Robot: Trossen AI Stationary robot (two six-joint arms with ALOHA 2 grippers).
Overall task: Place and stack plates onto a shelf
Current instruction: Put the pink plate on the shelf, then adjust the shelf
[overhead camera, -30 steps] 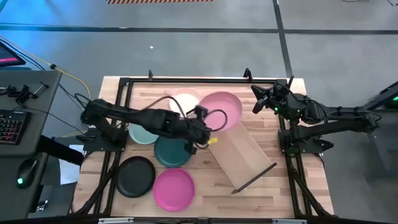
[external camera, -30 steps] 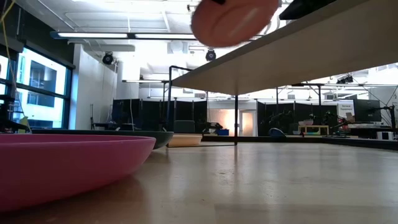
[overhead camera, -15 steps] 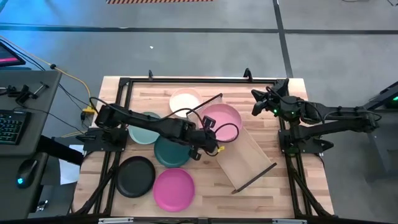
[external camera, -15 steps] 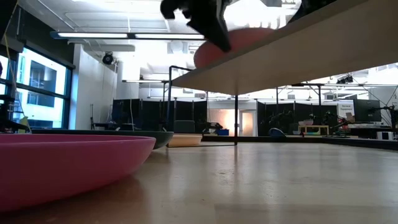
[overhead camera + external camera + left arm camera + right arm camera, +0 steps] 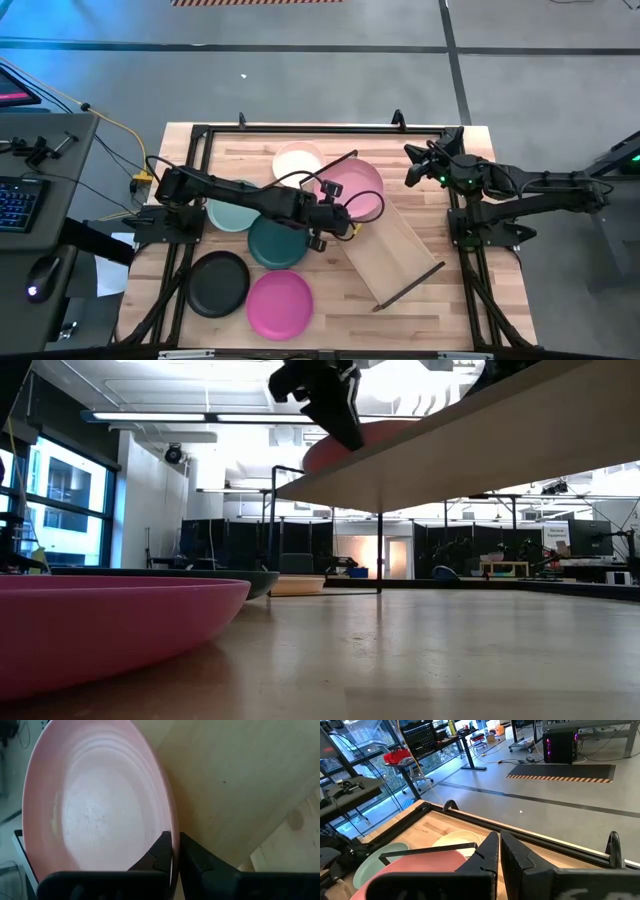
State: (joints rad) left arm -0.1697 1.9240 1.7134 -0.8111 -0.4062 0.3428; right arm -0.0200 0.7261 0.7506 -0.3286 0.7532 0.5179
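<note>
The light pink plate [image 5: 352, 188] lies on the far end of the light wood shelf [image 5: 395, 250], which stands slantwise at the table's middle. My left gripper [image 5: 338, 213] is shut on the plate's near rim; it also shows above the board in the low view [image 5: 335, 415]. The cream plate [image 5: 298, 160], pale teal plate [image 5: 226, 212], dark green plate [image 5: 276, 245], black plate [image 5: 218, 283] and magenta plate [image 5: 280, 303] lie flat on the table. My right gripper [image 5: 410, 165] is shut and empty, held above the table's far right. My left gripper pinches the pink plate's rim [image 5: 172, 832] between its two fingers, one finger [image 5: 159, 854] on the plate's inner face and one on its outer face. The fingers come from the table's near left, slanting down. The plate rests on the shelf board [image 5: 235, 780].
Dark metal frame rails [image 5: 300, 128] run along the table's far edge and both sides. The shelf's near end frame [image 5: 408, 287] points toward the near right. Bare wood [image 5: 400, 320] lies at the near right. The magenta plate [image 5: 100, 625] fills the low view's near left.
My left gripper has gone down and a little toward the table's near left with the pink plate, still shut on its rim. The plate, held high above the shelf a second ago, now lies on the shelf's far end.
</note>
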